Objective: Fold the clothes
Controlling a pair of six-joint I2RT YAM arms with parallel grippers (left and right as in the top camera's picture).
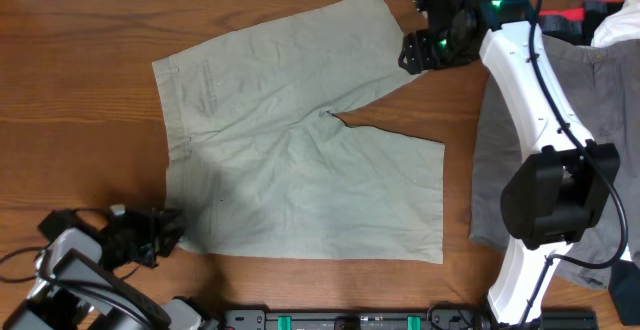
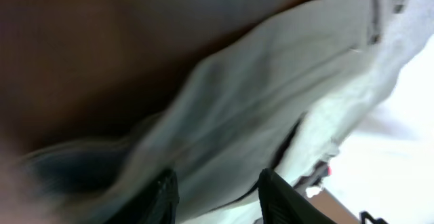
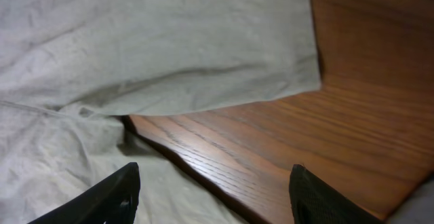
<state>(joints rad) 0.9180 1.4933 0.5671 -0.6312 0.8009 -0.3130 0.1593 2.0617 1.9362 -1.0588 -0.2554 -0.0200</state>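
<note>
– Two grippers are showing here; what is each one doing?

– The left gripper is hovering low, its arm reaching in from the near table edge. The waistband corner of the khaki shorts is lying just ahead of its fingertips. Its fingers are standing parted, and blur is hiding whether any cloth is touching them. The right gripper is reaching to the far side, arm stretched long and wrist tipping downward. Its jaws are spreading wide over bare table, gripping nothing, with the far leg's hem lying just ahead and to its left.

– And the grey shorts?

– They are lying beneath the right arm, well behind that gripper.

– How is this step best done?

– A first fold is probably being set up. Each gripper should be pinching only the cloth's edge, catching both layers. Both should be lifting together and carrying one half over the other, keeping the fabric taut so that hems and waistband are lining up.
</note>
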